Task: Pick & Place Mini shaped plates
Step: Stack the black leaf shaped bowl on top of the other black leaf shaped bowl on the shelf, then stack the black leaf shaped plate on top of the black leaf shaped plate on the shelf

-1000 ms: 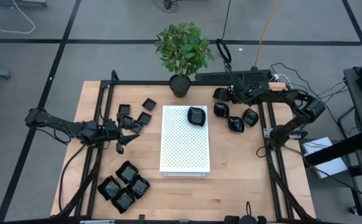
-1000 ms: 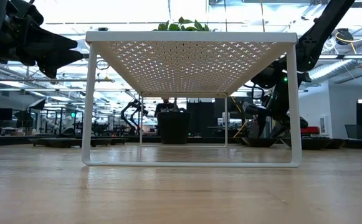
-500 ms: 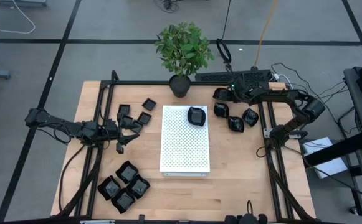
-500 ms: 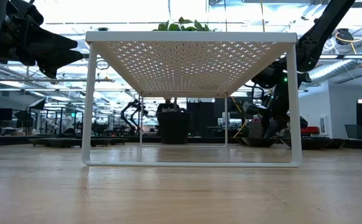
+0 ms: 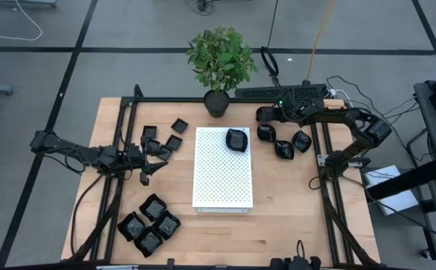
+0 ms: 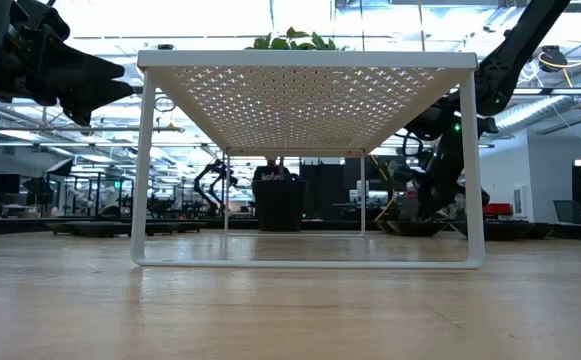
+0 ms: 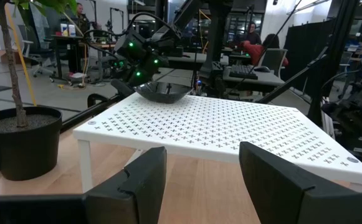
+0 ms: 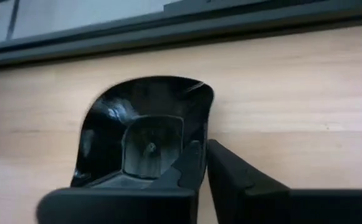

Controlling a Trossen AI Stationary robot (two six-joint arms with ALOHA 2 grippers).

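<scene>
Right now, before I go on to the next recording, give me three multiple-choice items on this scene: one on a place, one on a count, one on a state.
1. Where does the lone rounded plate lie?
A. on the white perforated board, at its corner nearest the plant pot
B. on the floor
C. among the wavy-edged plates

2. How many wavy-edged plates are grouped at the table's near left corner?
A. one
B. four
C. seven

3. How is the left claw?
A. shut on a plate
B. open and empty
C. out of sight

Answers: 1 A, as the high view shows the plate on the board's far right corner. 2 B, as four dishes cluster there in the high view. 3 B, as the left wrist view shows its fingers spread with nothing between them. The right claw is at a rounded plate at the far right.
</scene>
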